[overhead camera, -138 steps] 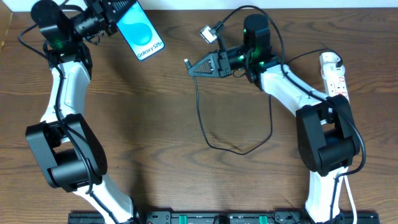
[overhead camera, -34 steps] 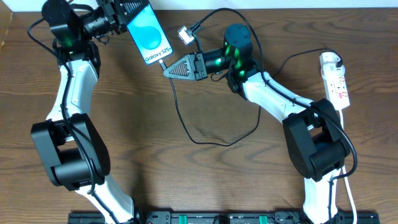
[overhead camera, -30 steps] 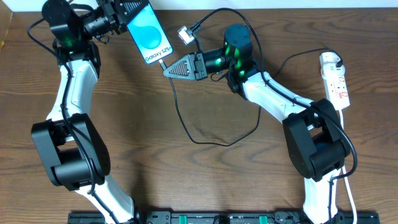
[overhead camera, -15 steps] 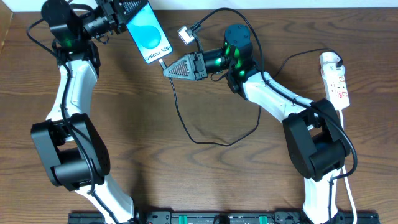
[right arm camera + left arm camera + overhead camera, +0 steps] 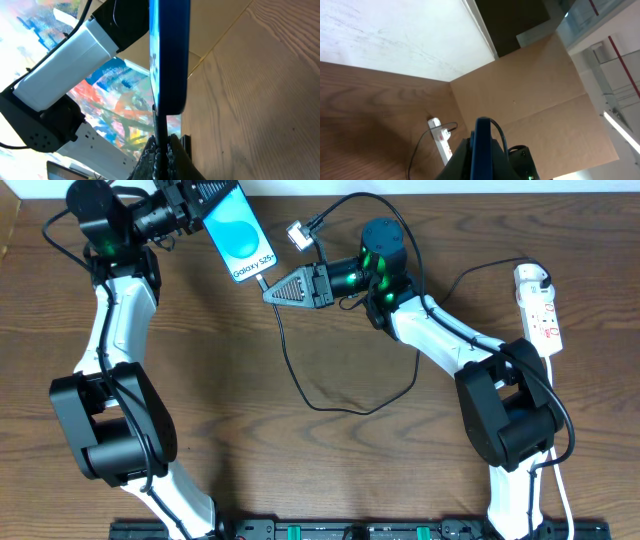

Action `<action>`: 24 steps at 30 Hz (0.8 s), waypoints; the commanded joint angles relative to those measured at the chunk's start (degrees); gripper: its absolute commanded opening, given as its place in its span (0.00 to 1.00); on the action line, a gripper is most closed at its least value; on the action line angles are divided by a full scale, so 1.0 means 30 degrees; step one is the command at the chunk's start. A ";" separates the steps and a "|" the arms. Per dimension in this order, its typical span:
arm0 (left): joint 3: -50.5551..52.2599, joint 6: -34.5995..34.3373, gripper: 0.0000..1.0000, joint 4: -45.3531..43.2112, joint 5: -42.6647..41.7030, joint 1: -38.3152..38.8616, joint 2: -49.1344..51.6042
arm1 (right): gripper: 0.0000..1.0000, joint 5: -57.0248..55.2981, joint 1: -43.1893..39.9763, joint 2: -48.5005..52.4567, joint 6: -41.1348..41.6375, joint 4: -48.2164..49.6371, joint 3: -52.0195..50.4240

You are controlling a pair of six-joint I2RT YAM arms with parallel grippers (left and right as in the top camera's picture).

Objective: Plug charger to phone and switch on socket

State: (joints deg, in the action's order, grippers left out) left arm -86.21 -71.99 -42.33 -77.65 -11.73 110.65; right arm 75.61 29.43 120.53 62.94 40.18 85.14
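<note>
My left gripper is shut on the phone, a slim handset with a blue "Galaxy S25+" screen, and holds it above the table's far left. The left wrist view shows the phone edge-on between the fingers. My right gripper is shut on the charger's black connector tip, which meets the phone's lower end. The thin black cable loops over the table. The socket is a white power strip at the far right.
The socket also shows in the left wrist view, with a cable beside it. A white cord runs from the socket down the right edge. A black rail runs along the table's front edge.
Since 4.6 s ago both grippers moved: the phone shifted right and the right gripper carried the connector left to the phone's lower end. Over the last second nothing has moved.
</note>
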 commanded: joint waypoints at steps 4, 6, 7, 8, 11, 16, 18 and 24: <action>-0.0408 0.0204 0.08 -0.0204 -0.0401 -0.0153 -0.0692 | 0.01 -0.0168 -0.0204 0.0109 -0.0277 0.0138 0.0255; -0.0408 0.0189 0.07 -0.0197 -0.0401 -0.0153 -0.0692 | 0.01 -0.0168 -0.0204 0.0109 -0.0277 0.0138 0.0255; -0.0408 0.0189 0.08 -0.0182 -0.0401 -0.0153 -0.0692 | 0.01 -0.0175 -0.0204 0.0109 -0.0277 0.0138 0.0255; -0.0408 0.0182 0.07 -0.0109 -0.0393 -0.0153 -0.0692 | 0.01 -0.0189 -0.0204 0.0109 -0.0277 0.0138 0.0255; -0.0408 0.0044 0.07 -0.0058 -0.0393 -0.0131 -0.0692 | 0.01 -0.0248 -0.0204 0.0109 -0.0277 0.0138 0.0255; -0.0408 -0.0087 0.07 -0.0058 -0.0386 0.0000 -0.0692 | 0.01 -0.0386 -0.0204 0.0109 -0.0284 0.0131 0.0255; -0.0408 -0.0087 0.08 -0.0066 -0.0379 0.0066 -0.0692 | 0.01 -0.0459 -0.0204 0.0109 -0.0284 0.0131 0.0255; -0.0408 -0.0080 0.07 -0.0066 -0.0168 0.0270 -0.0692 | 0.01 -0.0525 -0.0197 0.0109 -0.0277 0.0131 0.0255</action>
State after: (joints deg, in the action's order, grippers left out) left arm -86.21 -71.99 -42.04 -77.89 -11.66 110.65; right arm 75.24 29.36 120.53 62.92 40.18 85.14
